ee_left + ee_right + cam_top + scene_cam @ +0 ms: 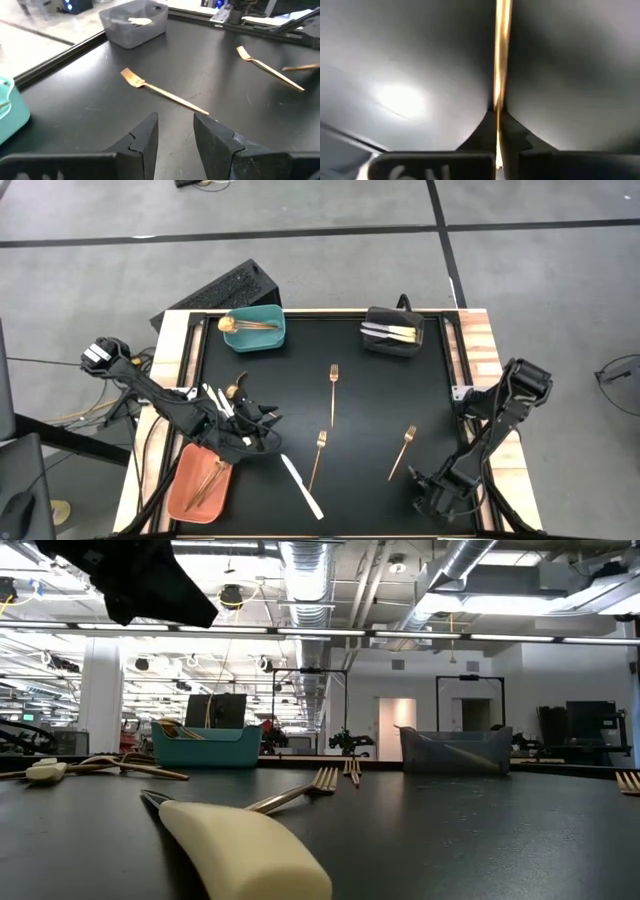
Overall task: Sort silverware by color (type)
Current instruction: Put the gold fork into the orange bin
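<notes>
Three gold-toned forks lie flat on the black mat point(300, 360): one mid-table point(333, 390), one nearer the front point(318, 458), one to the right point(402, 452). A white-handled knife point(302, 485) lies by the front edge and looms large in the low view point(240, 850). My right gripper point(496, 112) is shut on another slim gold piece. My left gripper point(176, 130) stands open above the mat beside the orange bin point(203, 480), with nothing between its fingers. My right gripper pinches the piece's slim handle point(499, 95) between its two shut fingers. High view places the hold to the right of the right fork. The fingers come steeply from above. Beyond the fingers the handle runs on close over the mat.
A teal bin point(250, 328) with gold pieces stands far left. A dark bin point(392, 332) with white-handled pieces stands far right. The orange bin holds copper pieces. More cutlery point(222, 395) lies by the left arm. A keyboard point(225, 290) sits beyond the table.
</notes>
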Tool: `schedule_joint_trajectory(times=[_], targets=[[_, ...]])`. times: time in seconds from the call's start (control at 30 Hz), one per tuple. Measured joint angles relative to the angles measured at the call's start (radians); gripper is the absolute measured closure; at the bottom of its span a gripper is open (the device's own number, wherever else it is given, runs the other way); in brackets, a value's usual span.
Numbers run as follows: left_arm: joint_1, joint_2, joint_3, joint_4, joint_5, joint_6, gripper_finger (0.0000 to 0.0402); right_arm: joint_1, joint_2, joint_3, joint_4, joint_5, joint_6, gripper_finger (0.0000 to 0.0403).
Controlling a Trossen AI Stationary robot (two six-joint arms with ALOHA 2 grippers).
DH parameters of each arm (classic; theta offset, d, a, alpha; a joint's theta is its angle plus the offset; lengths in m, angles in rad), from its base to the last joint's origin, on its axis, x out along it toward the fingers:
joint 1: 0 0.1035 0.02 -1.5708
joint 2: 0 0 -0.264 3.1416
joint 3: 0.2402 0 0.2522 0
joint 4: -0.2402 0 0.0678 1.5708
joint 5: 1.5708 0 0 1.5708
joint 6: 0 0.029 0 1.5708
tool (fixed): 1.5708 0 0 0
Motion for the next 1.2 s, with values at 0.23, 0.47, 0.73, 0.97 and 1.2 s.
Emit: schedule_joint_trajectory(times=[0.23,0.47,0.73,0.97,1.2], targets=[[0.004,0.023,0.0,0.258,0.076,0.342,0.029,-0.121,-0.115,0.007,0.004,0.412,-0.226,0.0378],[0.006,0.104,0.0,0.497,0.09,0.564,0.029,-0.308,-0.161,0.008,0.368,0.804,-0.709,0.0379],[0.033,0.16,0.0,0.543,0.101,0.391,0.029,-0.433,-0.047,0.008,0.816,0.792,-1.443,0.0378],[0.106,0.161,0.0,0.495,0.315,0.196,0.029,-0.451,0.054,0.06,0.831,0.888,-2.015,0.0378],[0.18,0.166,0.0,0.509,0.514,0.129,0.029,-0.441,0.192,0.131,0.825,1.093,-2.752,0.0377]])
